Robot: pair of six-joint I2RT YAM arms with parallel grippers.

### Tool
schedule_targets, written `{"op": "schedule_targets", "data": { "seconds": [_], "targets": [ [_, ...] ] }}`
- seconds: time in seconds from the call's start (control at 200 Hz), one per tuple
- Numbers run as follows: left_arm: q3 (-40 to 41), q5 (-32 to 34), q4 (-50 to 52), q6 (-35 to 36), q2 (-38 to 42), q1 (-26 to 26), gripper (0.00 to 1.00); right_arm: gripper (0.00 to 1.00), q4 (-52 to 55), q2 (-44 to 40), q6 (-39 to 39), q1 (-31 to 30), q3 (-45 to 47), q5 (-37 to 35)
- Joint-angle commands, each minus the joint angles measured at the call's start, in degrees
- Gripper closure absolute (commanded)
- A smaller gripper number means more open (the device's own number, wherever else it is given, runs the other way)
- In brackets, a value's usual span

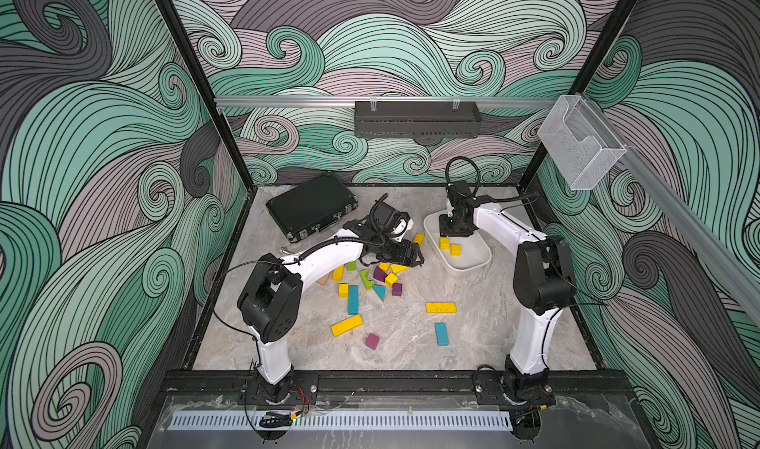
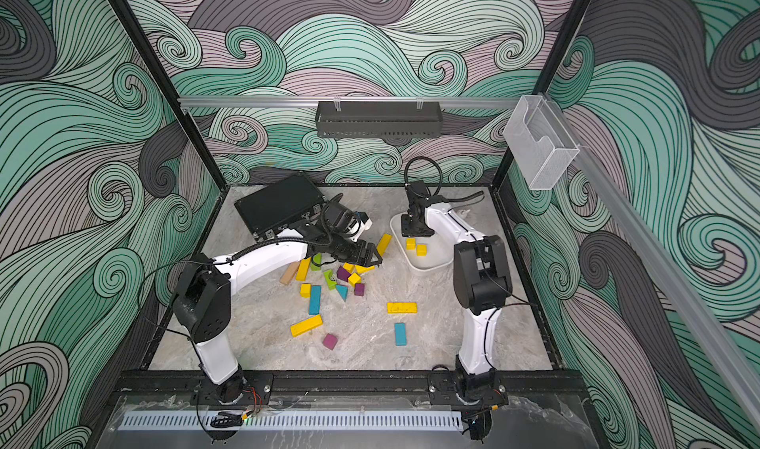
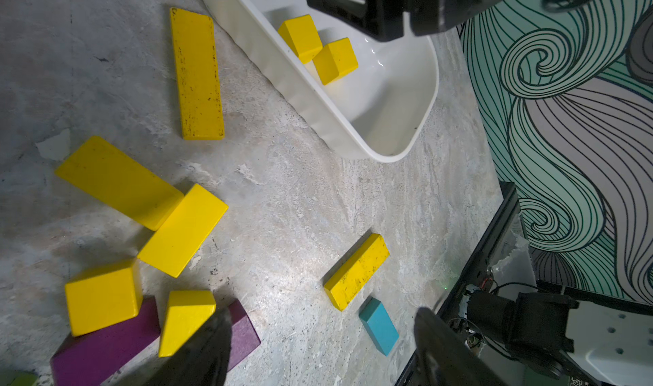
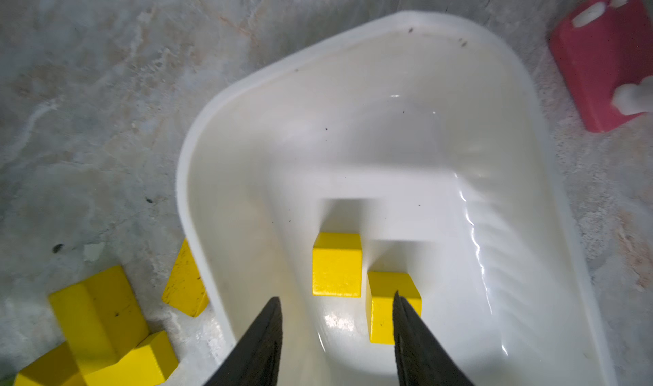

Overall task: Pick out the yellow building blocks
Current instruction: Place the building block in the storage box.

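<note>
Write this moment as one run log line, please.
right gripper: open over white tray | yellow cubes in tray: two | left gripper: open, empty

Open worktop (image 1: 485,336) toward the front edge, only scattered blocks there, crowded block pile (image 1: 370,278) at centre under the left tool (image 1: 413,258), black case (image 1: 310,206) blocking the back left, white tray (image 1: 473,264) with the right tool (image 1: 452,233) over it.

Likely robotics lab cell; aluminium frame (image 1: 288,101), printed swirl walls (image 1: 82,138), two bolted arms (image 1: 530,332)

Swirl-patterned walls (image 1: 411,36), seemingly marbled floor (image 1: 473,344)
</note>
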State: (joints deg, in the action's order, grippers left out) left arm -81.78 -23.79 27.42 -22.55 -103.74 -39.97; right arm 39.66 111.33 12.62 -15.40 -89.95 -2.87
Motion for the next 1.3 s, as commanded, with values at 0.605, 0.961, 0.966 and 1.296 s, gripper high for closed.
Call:
{"op": "schedule_targets", "data": {
  "seconds": [0.605,0.961,0.966,1.296],
  "targets": [
    [0.03,4.31,4.42,3.18,8.88,-0.22,0.2,0.5,4.7,-19.72,-1.03,-7.88,4.73,-0.97],
    [5.44,7.93,6.71,4.5,16.47,-0.28,0.2,0.53,5.87,-28.12,-1.99,-14.22,10.5,-0.03],
    [5.51,7.99,6.74,4.51,16.56,-0.28,0.2,0.53,5.87,-28.28,-2.03,-14.31,10.63,-0.03],
    [9.42,8.85,9.11,5.97,20.05,-0.23,0.2,0.54,6.59,-36.87,1.54,-18.07,23.26,0.3]
  ]
}}
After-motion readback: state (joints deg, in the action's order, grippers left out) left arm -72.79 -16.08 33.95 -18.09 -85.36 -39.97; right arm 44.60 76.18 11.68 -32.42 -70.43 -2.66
